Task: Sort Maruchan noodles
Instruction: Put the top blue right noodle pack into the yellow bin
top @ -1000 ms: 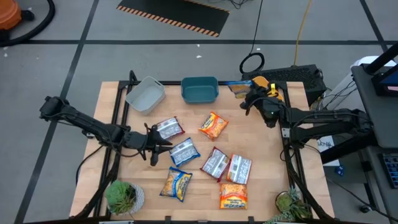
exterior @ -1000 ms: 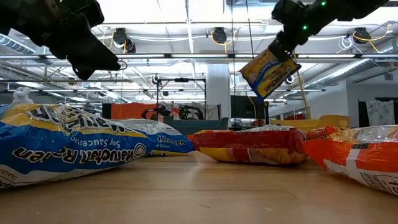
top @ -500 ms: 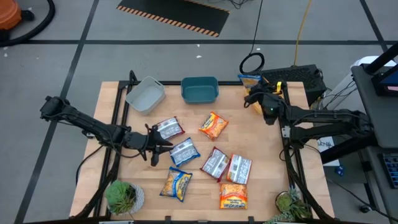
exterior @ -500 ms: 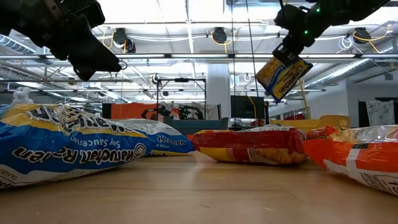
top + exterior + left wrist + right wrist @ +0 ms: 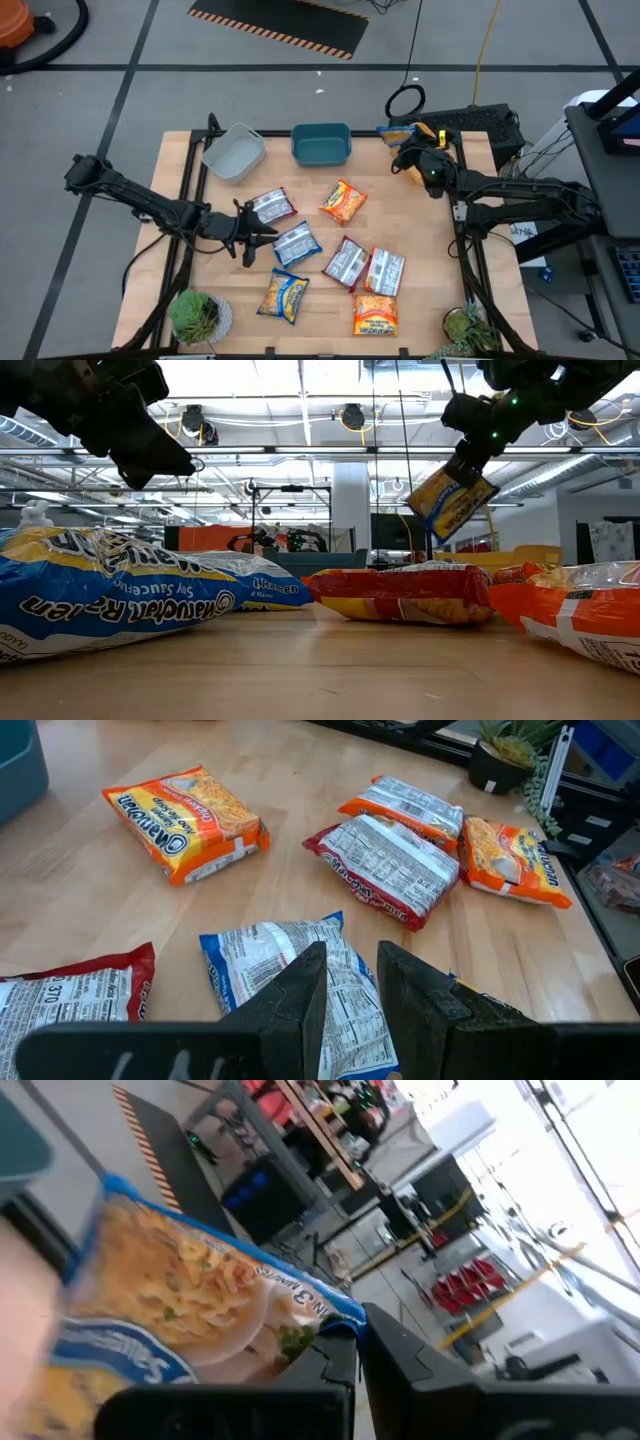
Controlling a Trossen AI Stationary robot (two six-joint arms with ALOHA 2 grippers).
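Observation:
Seven ramen packets lie flat on the wooden table [image 5: 430,240]: two orange [image 5: 343,201] [image 5: 375,315], three silver-white with red [image 5: 271,206] [image 5: 346,263] [image 5: 385,270], a blue-white one [image 5: 296,243] and a yellow-blue one [image 5: 284,296]. My right gripper [image 5: 405,150] is near the far right corner, shut on an eighth, yellow-blue packet [image 5: 450,503]. My left gripper [image 5: 265,232] hovers above the table between the silver-red and blue-white packets. A narrow gap shows between its fingers [image 5: 352,985]. My right gripper pinches the yellow-blue packet by its upper edge [image 5: 325,1320] between the two fingers [image 5: 468,458], coming from the side. The packet [image 5: 397,131] is lifted clear and hangs tilted below the fingers.
A grey tub [image 5: 234,152] and a teal tub [image 5: 321,144] stand along the far edge. A yellow tub [image 5: 520,555] shows beyond the packets in the low view. Small potted plants stand at the near left [image 5: 196,316] and near right [image 5: 468,330] corners.
My right gripper has carried the hanging yellow-blue packet toward the table's far right corner and a little lower. The packet has tipped as it went. It stays shut on the packet. My left gripper has kept still.

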